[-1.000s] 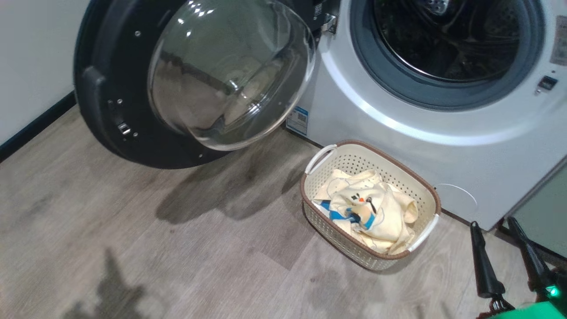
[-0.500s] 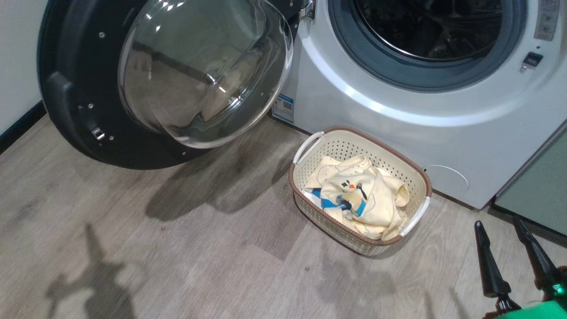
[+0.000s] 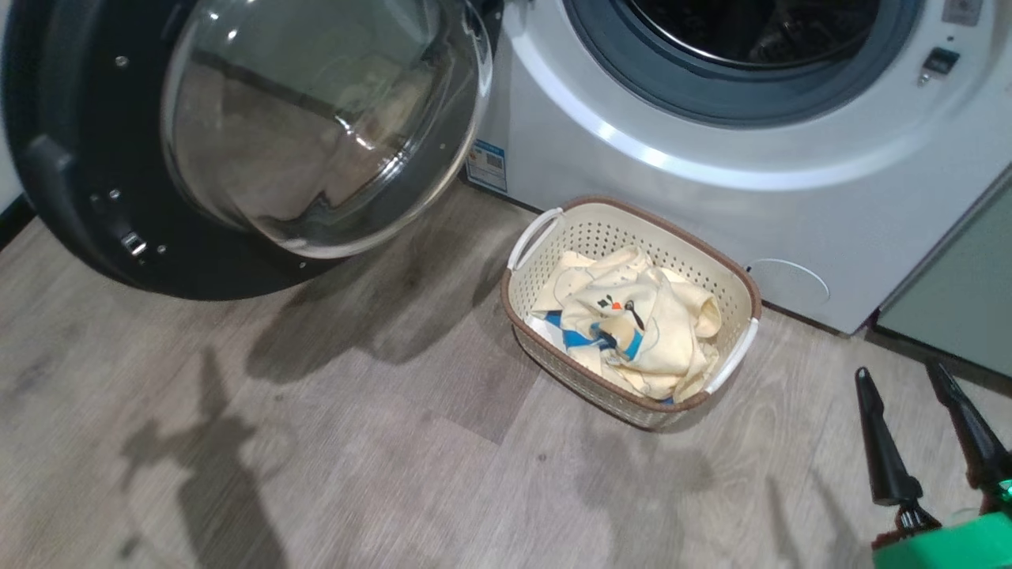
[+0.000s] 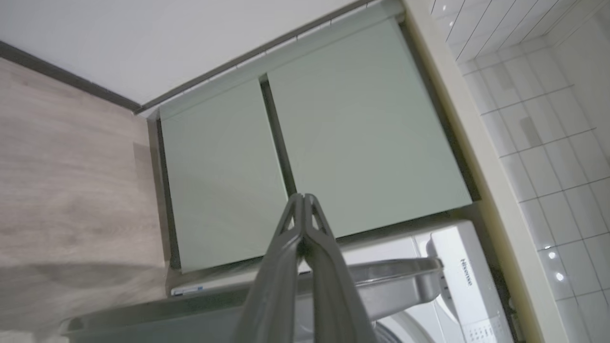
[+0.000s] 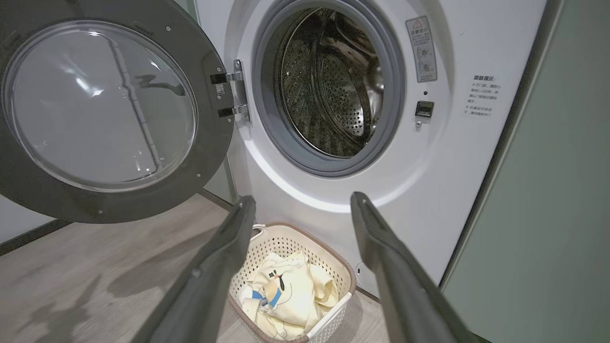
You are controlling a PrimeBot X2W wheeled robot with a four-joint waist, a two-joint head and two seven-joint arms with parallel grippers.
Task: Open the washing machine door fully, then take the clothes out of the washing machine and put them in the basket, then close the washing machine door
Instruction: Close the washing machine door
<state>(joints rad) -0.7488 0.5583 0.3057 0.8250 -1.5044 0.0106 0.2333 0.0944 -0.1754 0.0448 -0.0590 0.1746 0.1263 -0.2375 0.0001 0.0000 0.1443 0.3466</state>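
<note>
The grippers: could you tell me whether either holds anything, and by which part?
Nothing is held: the right gripper is open and empty, the left gripper shut on nothing.

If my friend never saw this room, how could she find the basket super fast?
Find the big white washing machine with its round door swung open. On the wooden floor just in front of it sits the basket. It is small, cream and full of holes, with a brown rim and white handles, holding pale yellow clothes with blue patches.
</note>
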